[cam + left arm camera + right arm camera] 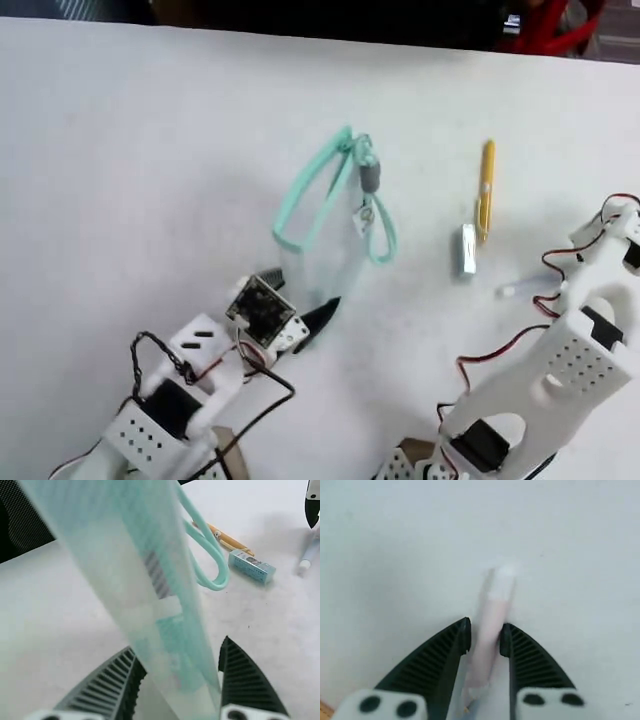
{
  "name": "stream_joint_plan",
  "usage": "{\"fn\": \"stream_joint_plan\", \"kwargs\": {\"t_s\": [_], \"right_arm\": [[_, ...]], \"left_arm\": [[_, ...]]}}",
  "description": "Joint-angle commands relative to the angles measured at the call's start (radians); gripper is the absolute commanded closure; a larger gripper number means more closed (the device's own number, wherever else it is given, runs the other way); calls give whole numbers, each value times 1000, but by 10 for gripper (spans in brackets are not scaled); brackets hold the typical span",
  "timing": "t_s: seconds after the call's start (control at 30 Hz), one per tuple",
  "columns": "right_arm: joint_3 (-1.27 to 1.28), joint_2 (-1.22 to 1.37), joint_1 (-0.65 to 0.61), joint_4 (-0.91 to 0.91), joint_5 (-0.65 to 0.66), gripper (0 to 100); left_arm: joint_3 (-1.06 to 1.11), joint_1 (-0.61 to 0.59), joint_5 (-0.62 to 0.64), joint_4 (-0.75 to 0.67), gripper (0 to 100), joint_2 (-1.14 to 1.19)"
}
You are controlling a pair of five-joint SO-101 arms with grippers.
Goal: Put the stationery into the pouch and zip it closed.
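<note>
Left jaws open around the pouch (125, 580) edge; right jaws narrowly parted, straddling the white pen (495, 610).

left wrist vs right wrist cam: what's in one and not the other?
Left wrist extra: pouch between the left tool's open jaws, yellow pen, eraser. Right wrist extra: close look at the white pen running into the right tool. Both: that pen, that tool's tip, the table.
</note>
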Motion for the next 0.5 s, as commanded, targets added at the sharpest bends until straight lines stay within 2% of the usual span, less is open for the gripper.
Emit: {"fn": "stream_joint_plan", "kwargs": {"t_s": [0.0, 0.17, 0.47], "right_arm": [[-60, 27, 1, 7, 23, 986], [-181, -64, -5, 163, 87, 981], [-505, -358, -16, 493, 89, 980]], "left_arm": [[-6, 15, -9, -20, 771, -10], [-6, 13, -9, -20, 771, -8], [-6, 12, -11, 8, 771, -10]]}}
